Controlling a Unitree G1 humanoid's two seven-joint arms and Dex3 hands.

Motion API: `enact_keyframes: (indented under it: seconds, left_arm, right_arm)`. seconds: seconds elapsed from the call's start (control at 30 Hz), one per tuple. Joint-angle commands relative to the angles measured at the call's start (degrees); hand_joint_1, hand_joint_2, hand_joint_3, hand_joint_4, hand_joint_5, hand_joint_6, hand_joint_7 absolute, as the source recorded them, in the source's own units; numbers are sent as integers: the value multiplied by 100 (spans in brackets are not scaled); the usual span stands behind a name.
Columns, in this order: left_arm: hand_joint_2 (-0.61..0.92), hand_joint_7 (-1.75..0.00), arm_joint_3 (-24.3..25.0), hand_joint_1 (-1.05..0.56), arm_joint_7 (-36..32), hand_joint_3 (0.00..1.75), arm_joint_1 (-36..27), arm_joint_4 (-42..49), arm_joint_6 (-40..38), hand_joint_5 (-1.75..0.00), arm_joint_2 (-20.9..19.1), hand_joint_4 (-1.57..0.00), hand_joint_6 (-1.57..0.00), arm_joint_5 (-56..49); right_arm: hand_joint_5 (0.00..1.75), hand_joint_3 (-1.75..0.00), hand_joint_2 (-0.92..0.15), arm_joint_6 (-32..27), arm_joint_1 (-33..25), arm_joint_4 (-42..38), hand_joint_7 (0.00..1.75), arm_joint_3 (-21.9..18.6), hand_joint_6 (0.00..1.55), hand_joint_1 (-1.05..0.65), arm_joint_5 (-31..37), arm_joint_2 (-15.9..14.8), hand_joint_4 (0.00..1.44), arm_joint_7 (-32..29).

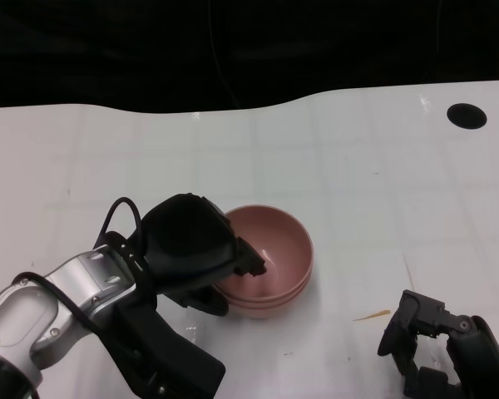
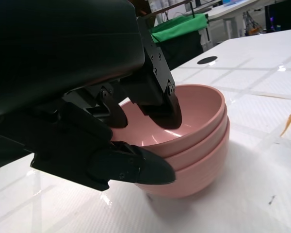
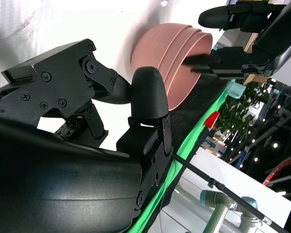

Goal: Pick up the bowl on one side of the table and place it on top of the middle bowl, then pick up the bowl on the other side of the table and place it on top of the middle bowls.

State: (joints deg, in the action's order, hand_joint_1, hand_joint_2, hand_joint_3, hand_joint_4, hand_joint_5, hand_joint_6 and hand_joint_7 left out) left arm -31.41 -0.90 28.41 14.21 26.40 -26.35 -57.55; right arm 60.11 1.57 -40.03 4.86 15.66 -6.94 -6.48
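Three pink bowls [image 1: 274, 258] sit nested in one stack on the white table, also seen in the left wrist view [image 2: 199, 145] and the right wrist view [image 3: 167, 53]. My left hand [image 1: 191, 249] is at the stack's left rim. One of its fingers [image 2: 162, 104] reaches down inside the top bowl, and its thumb [image 2: 136, 167] lies outside, low beside the stack. The right wrist view shows a gap between the thumb and the bowls. My right hand [image 1: 437, 349] rests at the table's front right, well clear of the stack, fingers [image 3: 148, 92] closed and holding nothing.
A thin orange sliver [image 1: 372, 316] lies on the table between the stack and my right hand. A round black hole [image 1: 466, 115] is at the far right. The table's far edge [image 1: 233, 108] runs along a dark background.
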Motion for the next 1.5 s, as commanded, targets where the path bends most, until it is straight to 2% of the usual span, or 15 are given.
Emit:
enact_keyframes:
  seconds: [0.03, 0.4, 0.67, 0.8, 0.9, 1.1, 1.2, 1.33, 1.43, 1.5]
  left_arm:
    - [92, 0, 129, -101, 171, 49, -209, -181, -235, 0, -11, -52, -58, 183]
    - [92, 0, 497, -105, 574, 44, -725, -606, -696, 0, 133, -41, -49, 1004]
    - [92, 0, 1188, -105, 629, 40, -1393, -998, -694, 0, 438, -38, -44, 2536]
    - [92, 0, 1310, -105, 759, 41, -1518, -1103, -707, 0, 471, -37, -42, 2895]
    - [92, 0, 1743, -105, 1596, 27, -2007, -1758, -1378, 0, 734, -36, -38, 4770]
    - [92, 0, 2380, -105, 2486, 26, -2456, -2668, -2459, -2, 639, -38, -35, 6495]
    - [92, -4, 2748, -100, 2684, 25, -2667, -2886, -2721, -10, 631, -53, -44, 7057]
    - [92, -12, 3183, -86, 2825, 25, -2944, -2913, -2927, -22, 746, -74, -62, 7731]
    - [92, -14, 3326, -82, 2823, 28, -3053, -2970, -3064, -27, 765, -80, -69, 7902]
    - [92, -16, 3548, -73, 2856, 30, -3158, -2940, -3193, -31, 866, -85, -76, 8289]
  right_arm:
    - [175, -107, -63, 38, -45, 0, 159, -40, 71, -22, -61, -105, 87, 18]
    - [175, -107, -63, 72, -44, -51, 158, -56, 71, -20, -136, -121, 86, 106]
    - [175, -106, -63, 42, -50, -14, 159, -80, 71, -19, -33, -128, 87, 28]
    - [175, -106, -63, 22, -58, 1, 159, -80, 71, -18, -44, -126, 87, 38]
    - [175, -106, -63, -24, -118, 101, 160, -96, 71, -20, -10, -121, 88, 2]
    - [175, -105, -63, -22, -181, 154, 161, -93, 71, -19, -33, -121, 87, -6]
    - [175, -105, -63, 16, -194, 144, 160, -96, 71, -19, -40, -117, 87, -22]
    - [175, -105, -63, 4, -199, 133, 160, -97, 71, -20, -60, -130, 88, -11]
    - [175, -104, -63, -9, -205, 138, 160, -102, 71, -21, -49, -137, 88, -19]
    - [175, -104, -63, -4, -201, 131, 160, -105, 72, -21, -37, -145, 88, -27]
